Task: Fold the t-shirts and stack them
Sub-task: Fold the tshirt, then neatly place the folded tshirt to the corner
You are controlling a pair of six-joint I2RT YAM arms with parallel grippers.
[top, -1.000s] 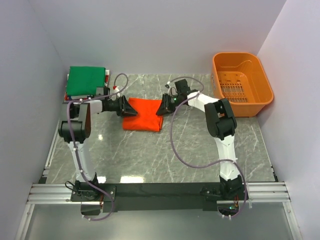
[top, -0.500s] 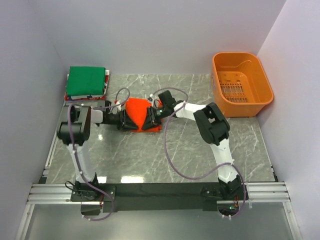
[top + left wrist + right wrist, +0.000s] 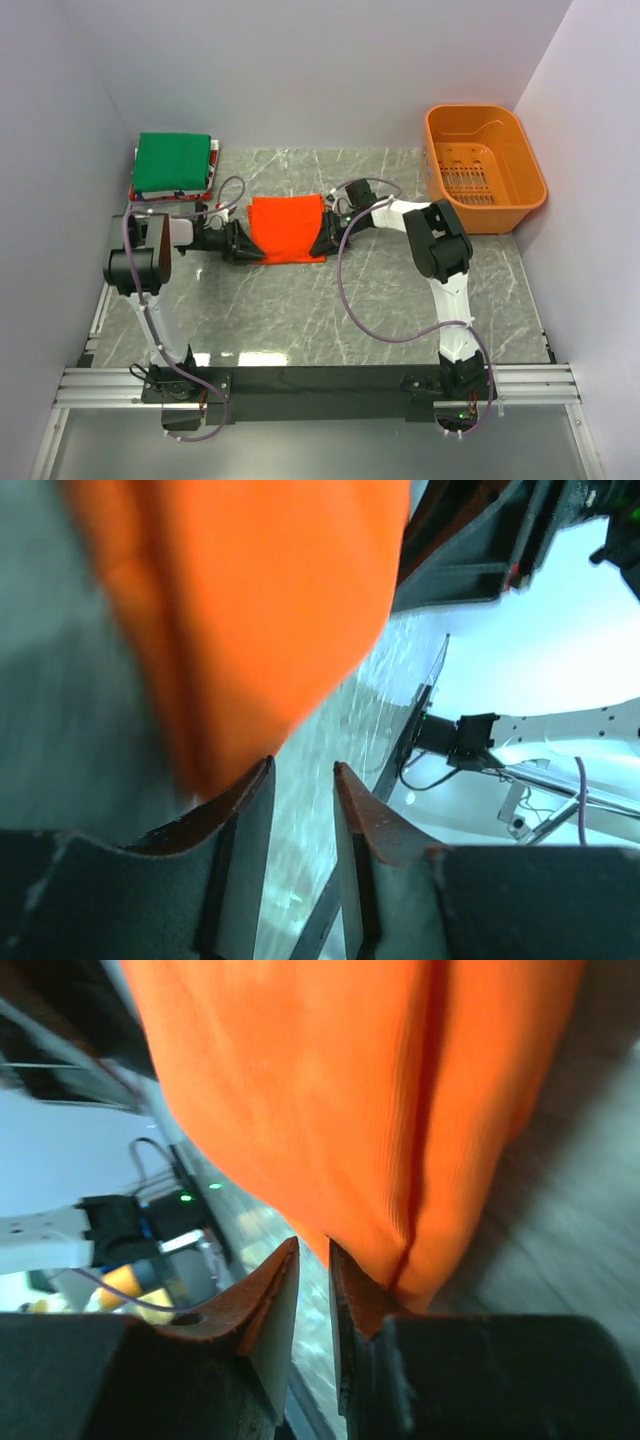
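Note:
The orange-red t-shirt (image 3: pixel 285 228) lies folded into a rectangle on the marble table (image 3: pixel 400 290), mid-left. My left gripper (image 3: pixel 243 244) sits low at its near left corner and my right gripper (image 3: pixel 322 241) at its near right corner. In the left wrist view the shirt (image 3: pixel 250 610) lies just beyond the left gripper (image 3: pixel 302 765), whose jaws are slightly parted with only table between them. In the right wrist view the shirt (image 3: pixel 340 1090) rests against one finger (image 3: pixel 352 1285) of the right gripper (image 3: pixel 313 1243), jaws narrowly parted and empty. A folded green shirt (image 3: pixel 173 162) tops a thin white/red stack (image 3: pixel 211 172) at the back left.
A rigid orange plastic basket (image 3: pixel 485 165) stands at the back right. Grey walls close in the left, back and right sides. Cables loop from both arms over the table near the shirt. A metal rail (image 3: pixel 320 385) runs along the near edge.
The shirt already lay folded, with the two grippers over its near part, half a second ago; it now lies flat as a neater rectangle, and both grippers have drawn apart to its near corners and let go.

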